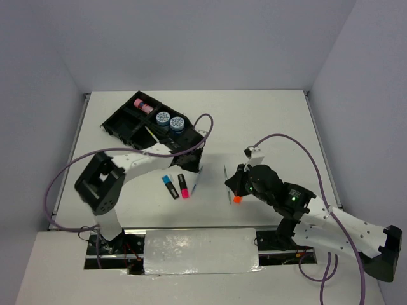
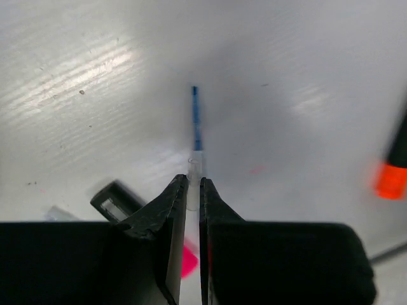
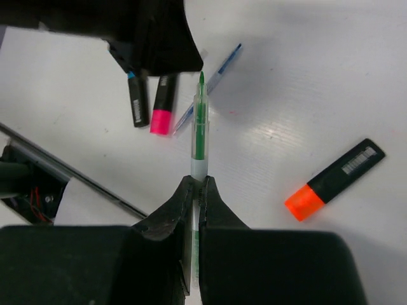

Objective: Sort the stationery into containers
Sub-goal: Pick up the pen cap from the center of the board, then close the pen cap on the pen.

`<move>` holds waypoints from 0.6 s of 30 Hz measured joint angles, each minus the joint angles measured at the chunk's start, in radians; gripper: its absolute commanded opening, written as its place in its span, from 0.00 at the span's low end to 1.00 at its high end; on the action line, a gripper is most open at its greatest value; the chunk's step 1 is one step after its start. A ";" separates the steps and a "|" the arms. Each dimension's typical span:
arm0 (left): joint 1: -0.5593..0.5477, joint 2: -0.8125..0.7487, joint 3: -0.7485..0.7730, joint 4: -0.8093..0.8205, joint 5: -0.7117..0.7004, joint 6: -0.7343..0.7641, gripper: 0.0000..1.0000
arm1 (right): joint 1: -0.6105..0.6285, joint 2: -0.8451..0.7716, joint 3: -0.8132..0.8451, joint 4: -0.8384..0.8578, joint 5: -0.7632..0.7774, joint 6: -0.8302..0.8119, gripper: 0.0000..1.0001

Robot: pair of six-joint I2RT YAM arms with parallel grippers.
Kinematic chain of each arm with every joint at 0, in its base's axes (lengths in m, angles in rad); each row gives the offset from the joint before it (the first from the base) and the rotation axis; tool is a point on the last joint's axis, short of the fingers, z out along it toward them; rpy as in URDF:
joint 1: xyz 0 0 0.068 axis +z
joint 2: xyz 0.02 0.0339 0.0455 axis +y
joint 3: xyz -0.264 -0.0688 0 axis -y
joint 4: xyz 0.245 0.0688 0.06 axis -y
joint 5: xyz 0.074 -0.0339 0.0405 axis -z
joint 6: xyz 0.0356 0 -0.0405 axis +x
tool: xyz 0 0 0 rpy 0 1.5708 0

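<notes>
Left wrist view is showing the left gripper [image 2: 194, 184] pinching the near end of the blue pen [image 2: 196, 121], jaws all but together with the clear barrel between the tips, and the pen is pointing straight away over the table [image 1: 267, 121]. Whether that pen is already off the surface or only being squeezed where it lies, I cannot tell from this angle. Over on the other side, the right gripper [image 3: 197, 185] is clamping the green pen [image 3: 200, 121], which is sticking out ahead of the fingers above the table. So both arms are working the pick-up step on the thin pens. The tray [image 1: 121, 124] is sitting at the far left, with the two tubs [image 1: 163, 118] and the tube [image 1: 142, 105] already lying in its compartments. The orange highlighter [image 3: 334, 180] is lying just beside the right gripper, and the pink highlighter [image 3: 163, 105] and blue highlighter [image 3: 137, 98] are lying side by side near the left one, all outside the tray. Next, by my reckoning, each arm is needing a clean lift and a carry to the tray. The left has the shorter trip, and the right probably ought to be waiting so the arms are not crossing.
</notes>
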 measured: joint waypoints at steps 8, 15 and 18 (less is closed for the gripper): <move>0.000 -0.476 -0.151 0.303 0.047 -0.169 0.00 | 0.062 -0.023 -0.137 0.248 -0.048 0.059 0.00; -0.007 -0.717 -0.444 0.697 0.101 -0.343 0.00 | 0.245 0.021 -0.158 0.457 0.047 0.087 0.00; -0.008 -0.729 -0.480 0.770 0.132 -0.380 0.00 | 0.289 0.035 -0.135 0.478 0.103 0.084 0.00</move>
